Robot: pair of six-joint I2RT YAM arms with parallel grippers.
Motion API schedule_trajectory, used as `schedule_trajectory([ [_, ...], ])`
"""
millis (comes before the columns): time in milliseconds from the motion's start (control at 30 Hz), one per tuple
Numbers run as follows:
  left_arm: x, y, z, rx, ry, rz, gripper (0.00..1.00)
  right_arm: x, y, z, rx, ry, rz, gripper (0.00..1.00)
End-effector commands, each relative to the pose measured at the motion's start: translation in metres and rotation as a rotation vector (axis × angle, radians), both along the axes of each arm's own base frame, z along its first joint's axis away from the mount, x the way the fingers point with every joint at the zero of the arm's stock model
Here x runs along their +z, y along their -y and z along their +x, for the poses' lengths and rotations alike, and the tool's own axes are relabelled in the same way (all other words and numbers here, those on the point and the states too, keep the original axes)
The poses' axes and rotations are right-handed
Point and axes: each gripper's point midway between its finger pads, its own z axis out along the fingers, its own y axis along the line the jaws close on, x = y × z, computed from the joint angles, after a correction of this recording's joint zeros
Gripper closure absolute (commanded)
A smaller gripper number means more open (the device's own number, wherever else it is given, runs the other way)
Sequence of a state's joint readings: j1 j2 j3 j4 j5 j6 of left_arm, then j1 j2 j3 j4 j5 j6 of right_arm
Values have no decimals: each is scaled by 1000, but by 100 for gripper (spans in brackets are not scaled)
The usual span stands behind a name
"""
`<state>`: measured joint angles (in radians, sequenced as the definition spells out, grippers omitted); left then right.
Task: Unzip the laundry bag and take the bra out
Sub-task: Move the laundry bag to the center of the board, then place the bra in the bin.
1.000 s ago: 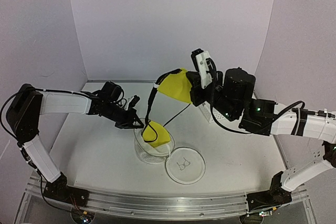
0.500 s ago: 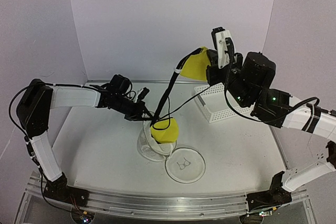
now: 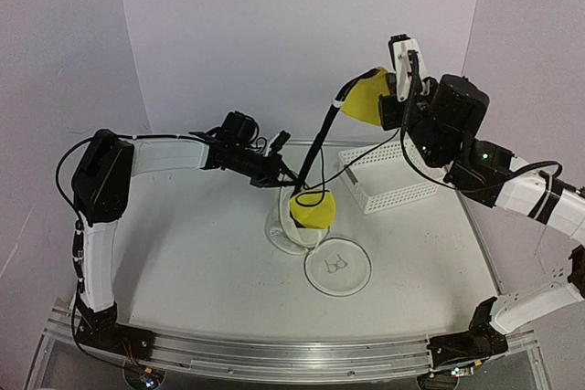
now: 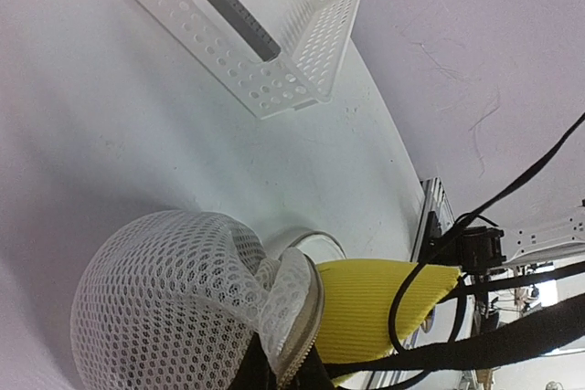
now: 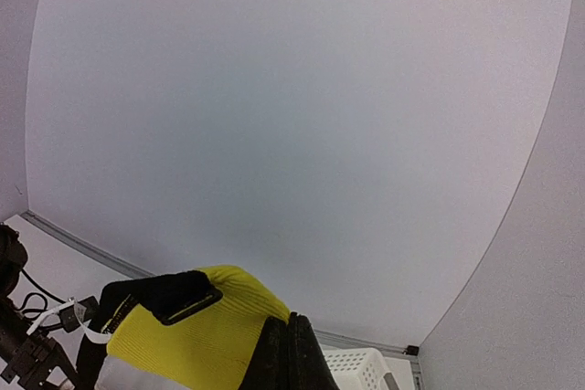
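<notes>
The laundry bag [image 3: 291, 233] is a white mesh pouch lying unzipped mid-table, its round pictogram face [image 3: 336, 268] flipped out flat beside it. My left gripper [image 3: 285, 177] is shut on the bag's zippered mesh rim [image 4: 302, 317], its tips [image 4: 282, 379] at the bottom edge of the wrist view. The bra is yellow with black straps. One cup [image 3: 313, 212] is at the bag's mouth. The other cup [image 3: 366, 98] is raised high, with my right gripper [image 3: 388, 107] shut on its edge [image 5: 192, 335], fingers pressed together [image 5: 289, 319].
A white perforated plastic basket [image 3: 388, 178] stands at the back right, under the raised right arm, and shows in both wrist views [image 4: 265, 43] [image 5: 356, 367]. Black straps stretch between the two cups. Grey walls enclose the table on three sides.
My right gripper has risen up and to the right with the bra cup, stretching the straps. The lower cup has moved with the bag. The left gripper and bag have shifted right.
</notes>
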<state>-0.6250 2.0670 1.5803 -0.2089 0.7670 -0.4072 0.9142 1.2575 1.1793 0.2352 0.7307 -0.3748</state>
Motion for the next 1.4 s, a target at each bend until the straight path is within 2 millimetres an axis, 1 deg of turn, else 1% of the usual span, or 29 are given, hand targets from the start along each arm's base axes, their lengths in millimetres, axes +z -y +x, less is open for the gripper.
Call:
schedule_trajectory([
  [0,37,27,18,-54,57,-119,100,29,31,10,-78,45,49,100],
  [133,35,42,29,-72,35,-148,100,20,45,33,-123,18,35,100],
  [267,21,51,35,-67,8,-143,100,11,66,60,-182,-7,43,100],
  [400,4,52,38,-50,-19,-124,100,5,90,90,-249,-27,46,100],
  [467,-2,52,39,-43,-27,-114,100,0,98,105,-268,-40,44,100],
  [600,-15,48,35,-40,-49,-95,100,-18,117,136,-324,-84,39,100],
  [667,-22,47,33,-38,-59,-84,100,-31,129,151,-354,-112,44,100],
  [767,-29,45,31,-39,-74,-76,100,-56,137,170,-366,-162,48,100],
  [900,-39,44,29,-36,-96,-64,100,-89,137,194,-369,-231,46,100],
  [1000,-44,44,30,-32,-107,-59,100,-121,135,207,-364,-291,50,100],
  [1133,-46,46,30,-35,-116,-61,100,-165,131,220,-359,-368,54,100],
  [1233,-46,47,30,-39,-120,-65,100,-197,134,226,-373,-424,49,100],
  [1333,-47,46,29,-41,-122,-64,100,-227,138,226,-389,-482,50,100],
  [1367,-46,46,29,-41,-122,-64,100,-234,139,225,-392,-496,54,100],
])
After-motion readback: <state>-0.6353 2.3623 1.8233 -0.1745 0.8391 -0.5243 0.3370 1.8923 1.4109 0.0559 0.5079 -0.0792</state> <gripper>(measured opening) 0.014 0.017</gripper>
